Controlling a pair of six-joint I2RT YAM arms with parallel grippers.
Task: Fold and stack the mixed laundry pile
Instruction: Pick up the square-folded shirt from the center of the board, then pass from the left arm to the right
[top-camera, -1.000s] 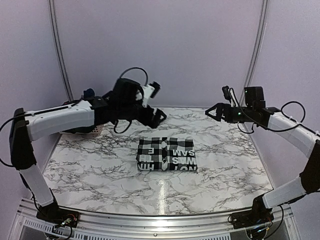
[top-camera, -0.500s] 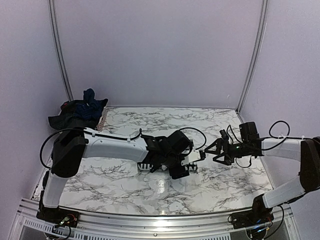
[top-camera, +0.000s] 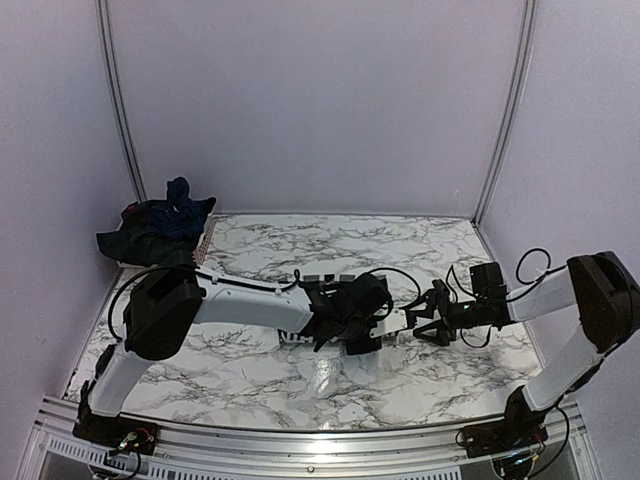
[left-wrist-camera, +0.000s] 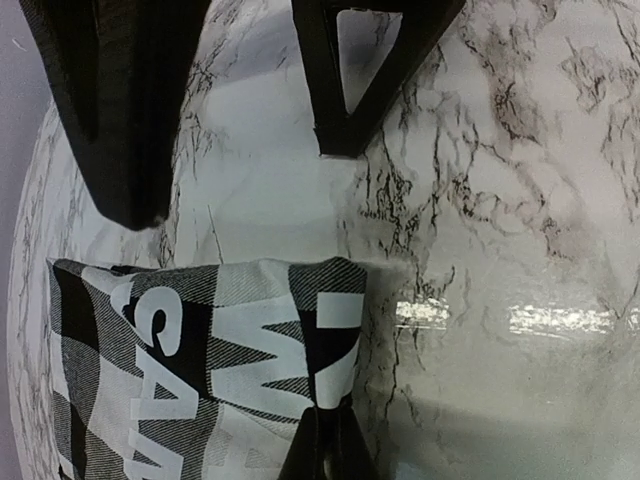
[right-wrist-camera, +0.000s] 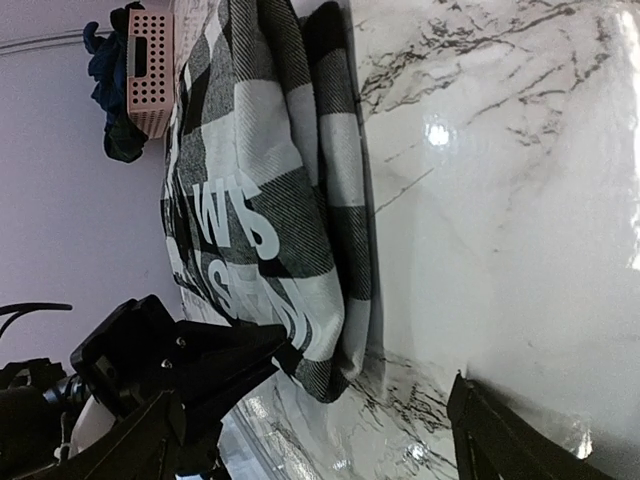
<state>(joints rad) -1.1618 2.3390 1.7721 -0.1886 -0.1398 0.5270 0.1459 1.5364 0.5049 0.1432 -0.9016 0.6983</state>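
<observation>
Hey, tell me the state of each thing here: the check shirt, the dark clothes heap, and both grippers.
Black-and-white check cloth shirt with white lettering: folded into a rectangle, flat on the marble table.
Dark blue and green cloth heap: crumpled, unfolded, at the far left corner.
Left gripper: shut on the shirt's corner.
Right gripper: open, beside the shirt, holding nothing.

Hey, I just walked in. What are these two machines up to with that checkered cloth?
Two robot arms are sorting laundry. The left end effector is pinched shut on a corner of a folded black-and-white check shirt, which lies on the marble table. The right end effector sits open right beside that same corner, holding nothing. A heap of dark clothes lies crumpled at the table's far left corner, in and over a pink basket, not yet folded.
</observation>
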